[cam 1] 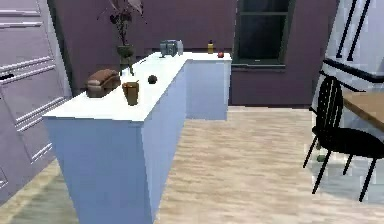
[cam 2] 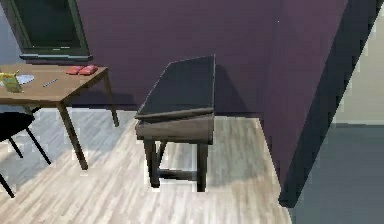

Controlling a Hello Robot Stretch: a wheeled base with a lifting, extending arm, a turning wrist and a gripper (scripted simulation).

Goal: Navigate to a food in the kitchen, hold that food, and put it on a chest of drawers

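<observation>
Bread loaf (cam 1: 101,82) on white counter (cam 1: 170,72) (brown cup (cam 1: 131,93) beside it); jaws' state: cannot tell.

**No legible writing**

No text, label, number or sign can be read in either view. The brown loaf-shaped block (cam 1: 101,82) and grey boxy appliance (cam 1: 171,47) on the long white counter (cam 1: 100,160) show plain faces, as does the dark slanted-top wooden desk (cam 2: 180,90).

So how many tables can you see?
2. A wooden table stands at the arm side view's left, and its corner shows again at the forward view's right edge. A dark-topped table stands in the middle of the arm side view. More could be hidden past the edges.
</observation>
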